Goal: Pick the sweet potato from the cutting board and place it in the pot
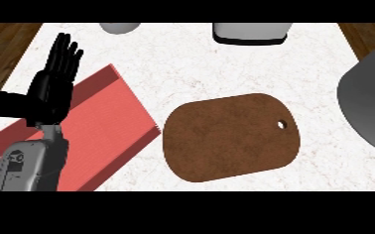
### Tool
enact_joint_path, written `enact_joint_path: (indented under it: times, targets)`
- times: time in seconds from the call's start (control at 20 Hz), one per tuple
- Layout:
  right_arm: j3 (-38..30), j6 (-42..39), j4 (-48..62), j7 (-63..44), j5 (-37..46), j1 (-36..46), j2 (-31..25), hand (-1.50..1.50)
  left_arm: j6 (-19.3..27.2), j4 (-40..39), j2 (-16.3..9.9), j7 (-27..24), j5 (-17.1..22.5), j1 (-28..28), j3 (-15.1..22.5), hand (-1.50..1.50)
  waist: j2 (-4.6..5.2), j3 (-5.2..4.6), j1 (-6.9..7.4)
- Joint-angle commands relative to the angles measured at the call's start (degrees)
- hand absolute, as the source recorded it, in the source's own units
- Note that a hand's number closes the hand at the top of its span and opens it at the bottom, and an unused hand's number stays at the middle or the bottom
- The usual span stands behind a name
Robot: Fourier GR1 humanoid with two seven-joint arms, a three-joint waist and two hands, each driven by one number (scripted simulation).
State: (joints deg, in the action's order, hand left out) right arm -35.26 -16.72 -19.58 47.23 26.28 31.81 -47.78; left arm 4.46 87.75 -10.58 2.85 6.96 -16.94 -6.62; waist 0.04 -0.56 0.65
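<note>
A brown cutting board (231,136) with a small hole near its right edge lies in the middle of the white counter. Nothing lies on it, and no sweet potato shows anywhere in the head view. My left hand (55,82) is at the left, open with fingers straight up, resting above a red mat and holding nothing. A grey vessel with a dark base (250,33) stands at the counter's back edge, cut off by the top of the view. My right hand does not show.
The red mat (102,124) lies slanted at the left, under my left forearm. A small grey round object (120,27) sits at the back left. A large grey rounded shape (359,101) fills the right edge; I cannot tell what it is.
</note>
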Motion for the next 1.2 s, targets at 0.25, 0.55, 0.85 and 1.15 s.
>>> enact_joint_path:
  times: [0.25,0.55,0.85,1.15]
  targets:
    - [-8.85,-8.33,7.74,0.86,-9.51,0.86,-5.07,-1.50,0.88,0.88,1.69,-1.27,-1.01,1.06,1.19,0.00,0.71,0.91,0.93]
    - [-11.88,-15.46,9.28,1.20,-13.01,-3.01,-10.34,-1.50,1.45,-0.75,1.49,-0.09,-1.03,-1.00,0.66,0.00,0.95,1.12,0.32]
    - [-12.91,-15.30,8.76,0.06,-14.25,-4.95,-12.40,-1.50,0.62,-0.29,0.80,-0.03,-0.67,-1.01,0.44,0.00,1.15,1.32,0.69]
    - [-14.20,-18.05,8.81,-0.19,-16.07,-7.99,-13.34,-1.50,0.13,0.71,0.77,-0.12,0.34,-0.09,-0.15,0.00,0.95,1.42,0.40]
